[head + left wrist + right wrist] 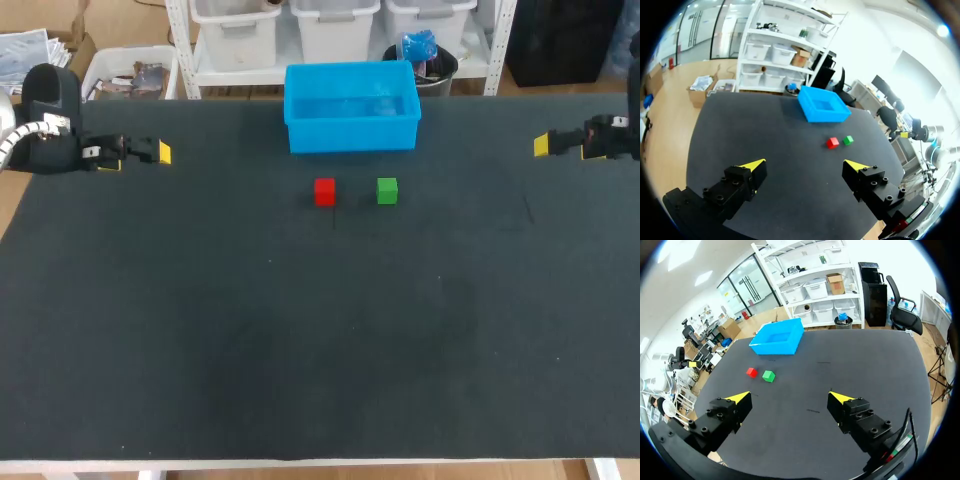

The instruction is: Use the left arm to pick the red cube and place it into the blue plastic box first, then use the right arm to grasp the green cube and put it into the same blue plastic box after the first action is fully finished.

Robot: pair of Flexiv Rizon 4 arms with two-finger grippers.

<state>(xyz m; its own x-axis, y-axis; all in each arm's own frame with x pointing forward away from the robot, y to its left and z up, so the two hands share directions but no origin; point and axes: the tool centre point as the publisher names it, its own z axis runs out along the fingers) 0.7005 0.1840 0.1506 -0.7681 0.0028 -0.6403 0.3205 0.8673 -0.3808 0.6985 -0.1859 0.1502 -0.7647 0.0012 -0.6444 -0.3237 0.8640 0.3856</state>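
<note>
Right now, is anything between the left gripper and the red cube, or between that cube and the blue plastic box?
Nothing visible. Bare black tabletop separates the open left gripper from the small red cube, and that cube from the blue plastic box. The small green cube sits beside the red one, off both paths.

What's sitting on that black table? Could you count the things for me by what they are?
Cubes: 2, one red cube and one green cube
Boxes: 1, the blue box
Total: 3
</note>
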